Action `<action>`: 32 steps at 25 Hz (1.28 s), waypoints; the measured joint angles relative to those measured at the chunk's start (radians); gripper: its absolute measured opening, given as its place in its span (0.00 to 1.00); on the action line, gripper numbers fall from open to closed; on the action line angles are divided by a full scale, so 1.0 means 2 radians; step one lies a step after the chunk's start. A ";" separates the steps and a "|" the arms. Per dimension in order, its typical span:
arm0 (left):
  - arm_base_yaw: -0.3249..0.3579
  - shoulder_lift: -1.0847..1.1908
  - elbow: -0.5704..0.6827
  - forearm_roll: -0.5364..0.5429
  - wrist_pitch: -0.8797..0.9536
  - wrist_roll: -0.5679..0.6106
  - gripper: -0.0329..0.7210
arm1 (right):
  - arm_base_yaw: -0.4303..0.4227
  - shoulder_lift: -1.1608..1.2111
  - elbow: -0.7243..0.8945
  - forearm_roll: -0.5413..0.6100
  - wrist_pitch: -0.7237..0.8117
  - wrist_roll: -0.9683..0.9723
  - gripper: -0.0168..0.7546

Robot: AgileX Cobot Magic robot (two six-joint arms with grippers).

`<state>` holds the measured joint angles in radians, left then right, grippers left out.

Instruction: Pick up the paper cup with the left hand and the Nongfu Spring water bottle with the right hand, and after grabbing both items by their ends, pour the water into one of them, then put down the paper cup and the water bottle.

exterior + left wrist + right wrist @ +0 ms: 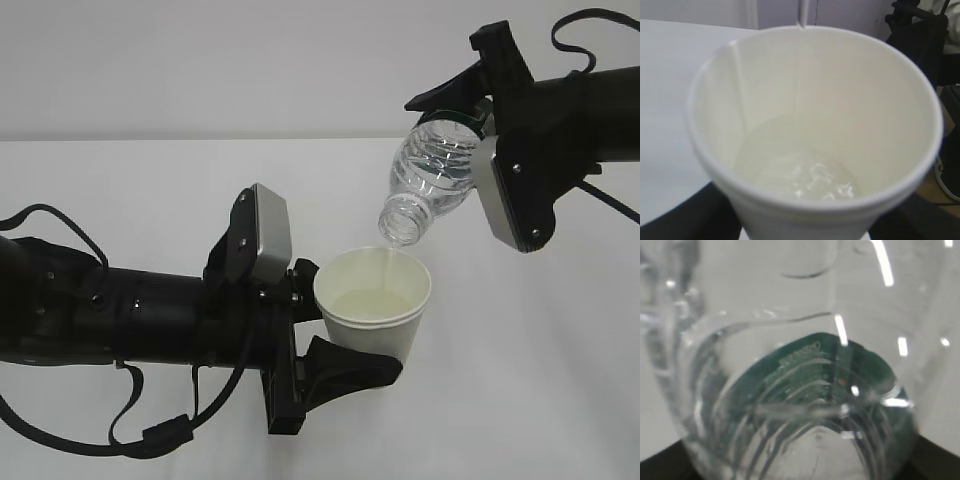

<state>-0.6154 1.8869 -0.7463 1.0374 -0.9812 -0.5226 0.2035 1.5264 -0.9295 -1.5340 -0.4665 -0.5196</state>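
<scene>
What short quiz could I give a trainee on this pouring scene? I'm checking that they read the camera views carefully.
1. True or false: the bottle is tipped with its open mouth pointing down toward the paper cup.
2. Which holds the cup: A) the left gripper, B) the right gripper, C) neither, it stands on the table?
3. What lies in the bottom of the cup?

Key:
1. True.
2. A; its jaws clasp the cup's side, above the table.
3. A shallow pool of water, with a thin stream falling in from the bottle.
</scene>
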 joint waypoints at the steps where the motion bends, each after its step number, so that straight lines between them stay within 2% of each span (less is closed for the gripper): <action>1: 0.000 0.000 0.000 0.000 0.000 0.000 0.68 | 0.000 0.000 0.000 0.000 0.000 0.000 0.66; 32: 0.000 0.000 0.000 0.000 0.001 0.000 0.68 | 0.000 0.000 0.000 0.000 0.000 -0.002 0.66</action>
<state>-0.6154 1.8869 -0.7463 1.0374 -0.9796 -0.5226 0.2035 1.5264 -0.9295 -1.5340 -0.4665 -0.5243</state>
